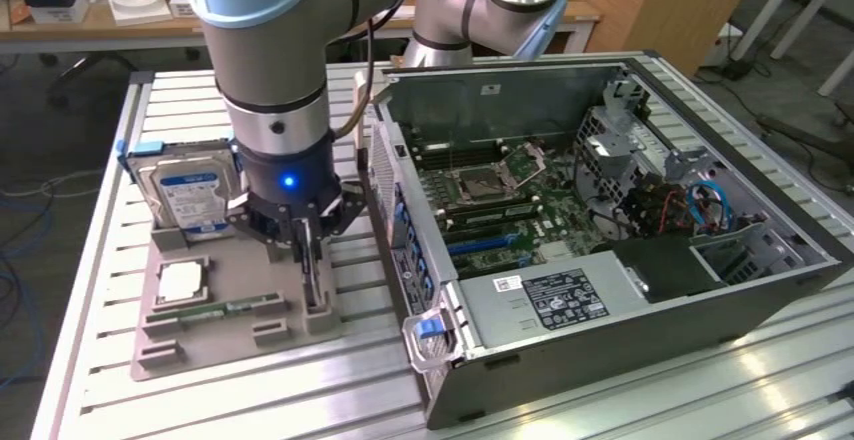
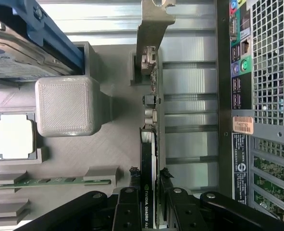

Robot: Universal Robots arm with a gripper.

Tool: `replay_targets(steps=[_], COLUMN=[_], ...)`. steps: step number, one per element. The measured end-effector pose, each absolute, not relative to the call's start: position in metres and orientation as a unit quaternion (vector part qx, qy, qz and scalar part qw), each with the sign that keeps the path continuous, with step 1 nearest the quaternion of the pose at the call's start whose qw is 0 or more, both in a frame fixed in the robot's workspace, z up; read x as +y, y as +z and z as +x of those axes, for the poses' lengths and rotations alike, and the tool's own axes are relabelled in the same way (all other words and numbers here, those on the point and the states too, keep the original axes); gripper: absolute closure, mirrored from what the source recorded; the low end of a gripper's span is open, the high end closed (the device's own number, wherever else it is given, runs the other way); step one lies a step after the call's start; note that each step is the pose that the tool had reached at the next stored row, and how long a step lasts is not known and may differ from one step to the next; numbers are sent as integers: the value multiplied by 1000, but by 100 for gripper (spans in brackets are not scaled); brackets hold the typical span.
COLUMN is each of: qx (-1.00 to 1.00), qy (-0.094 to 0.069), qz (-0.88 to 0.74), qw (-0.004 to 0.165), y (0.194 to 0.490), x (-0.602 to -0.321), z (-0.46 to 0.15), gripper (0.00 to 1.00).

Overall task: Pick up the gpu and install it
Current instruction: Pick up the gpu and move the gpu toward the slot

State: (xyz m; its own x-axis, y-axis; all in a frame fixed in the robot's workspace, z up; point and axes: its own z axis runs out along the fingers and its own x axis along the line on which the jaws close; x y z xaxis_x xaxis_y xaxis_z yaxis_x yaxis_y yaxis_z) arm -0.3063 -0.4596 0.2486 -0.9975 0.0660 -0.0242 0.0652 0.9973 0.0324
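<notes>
The gpu (image 2: 147,144) is a thin black card standing on edge in a slot of the grey holder (image 2: 74,159), its silvery end bracket (image 2: 154,24) pointing away from the wrist. My gripper (image 2: 150,173) straddles it, with one black finger (image 2: 133,173) pressed to each flat side. In the exterior view the gripper (image 1: 310,245) hangs straight down over the gpu (image 1: 312,278), at the edge of the holder (image 1: 227,340) nearest the open computer case (image 1: 601,220).
The holder also carries a blue-labelled hard drive (image 1: 187,195), a processor chip (image 1: 180,280) and a green memory stick (image 1: 220,310). The case lies on its side at the exterior view's right, motherboard (image 1: 507,200) exposed, its perforated rear panel (image 2: 271,62) close beside the gpu.
</notes>
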Motion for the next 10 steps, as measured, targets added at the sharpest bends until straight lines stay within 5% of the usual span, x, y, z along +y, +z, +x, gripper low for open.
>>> replay_targets(steps=[10], qx=[999], qy=[18], qz=[33], qw=[13], y=[246], x=[-460], z=[-306], gripper=[73])
